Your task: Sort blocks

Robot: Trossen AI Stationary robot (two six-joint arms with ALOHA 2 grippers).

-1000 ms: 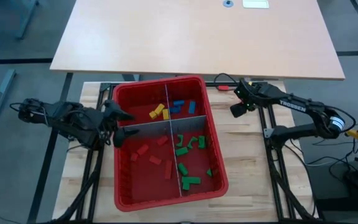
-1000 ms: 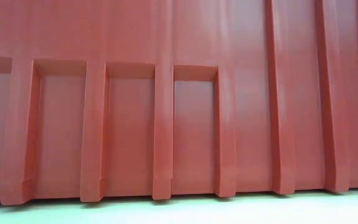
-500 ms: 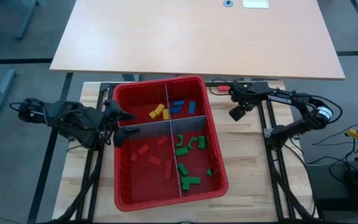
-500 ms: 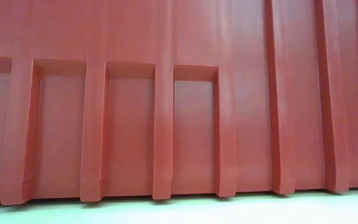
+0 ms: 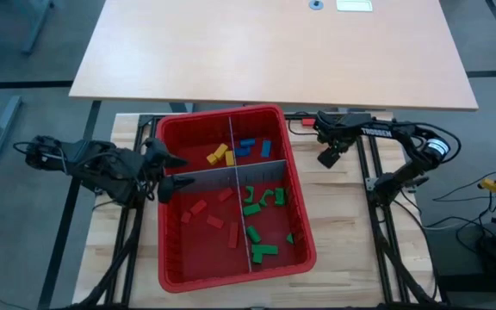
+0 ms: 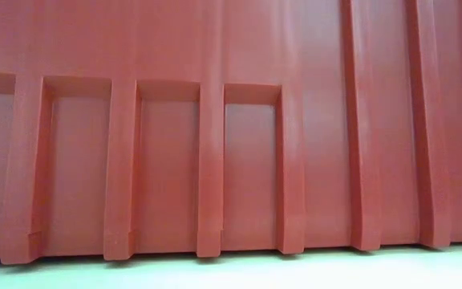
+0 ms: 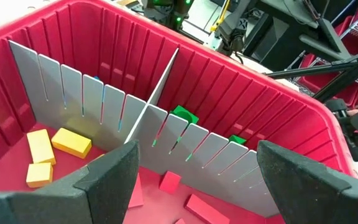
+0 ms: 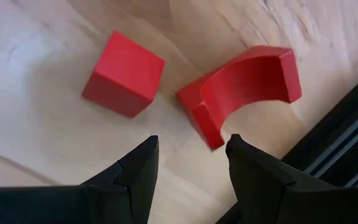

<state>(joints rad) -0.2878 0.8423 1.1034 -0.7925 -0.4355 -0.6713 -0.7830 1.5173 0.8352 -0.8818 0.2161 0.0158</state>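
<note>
**Both arms flank the red bin, nothing held**

The red bin (image 5: 172, 258) holds the blocks (image 5: 253, 207) by colour: yellow and blue in its far cells, red and green in the near ones, split by grey dividers (image 7: 104, 109). The left gripper (image 5: 164, 171) sits at the bin's left rim, fingers spread. The right gripper (image 8: 188, 163), beyond the bin's far right corner, hangs parted over a red cube (image 8: 123, 74) and a red arch piece (image 8: 244, 87).
</note>
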